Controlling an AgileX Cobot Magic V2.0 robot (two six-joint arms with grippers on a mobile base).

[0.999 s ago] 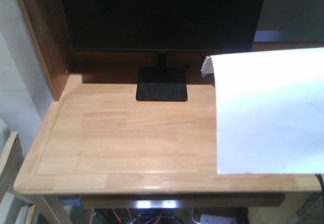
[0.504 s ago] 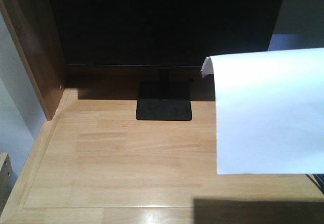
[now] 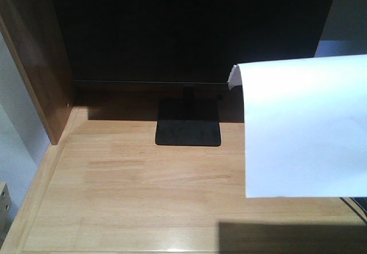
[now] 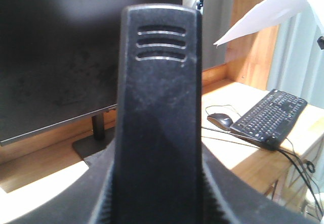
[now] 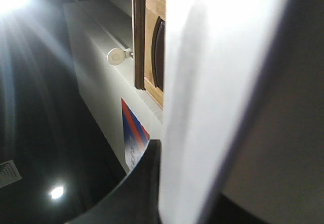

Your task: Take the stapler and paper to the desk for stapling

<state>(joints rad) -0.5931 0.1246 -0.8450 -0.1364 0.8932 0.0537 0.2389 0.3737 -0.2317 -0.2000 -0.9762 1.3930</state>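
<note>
Overhead, the paper hung in the air above the right part of the desk, not lying on it, and its far left corner was curled. It threw a dark shadow on the wood at the near right edge. Behind it stood a dark monitor on a flat black base, and a brown side panel rose on the left.

The right wrist view showed the right claw pinching the sheet edge-on, with one dark finger pressed against its left face.

The left wrist view was filled in the middle by the stapler, black, upright, with three short slots near its top. The left claw was clamped on its lower part from both sides. Beyond it, on the desk, lay a keyboard and a mouse just beside it, both black.
</note>
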